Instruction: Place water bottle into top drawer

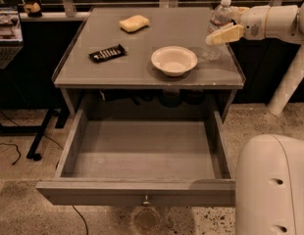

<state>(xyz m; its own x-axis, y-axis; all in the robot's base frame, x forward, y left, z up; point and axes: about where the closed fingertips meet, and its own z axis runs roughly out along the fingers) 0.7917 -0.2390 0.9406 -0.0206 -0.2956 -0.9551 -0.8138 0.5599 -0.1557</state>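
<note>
Arm (275, 21) cut off at right edge, water bottle (219, 13) partly masked by tool (223, 29) on surface (142, 67), grip impossible to tell, top drawer (137, 192) open.

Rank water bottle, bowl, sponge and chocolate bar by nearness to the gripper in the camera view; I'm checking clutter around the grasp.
The gripper is at the table's back right corner.
1. water bottle, right at the gripper.
2. bowl, front, right of centre.
3. sponge, back, left of centre.
4. chocolate bar, left side.
</note>
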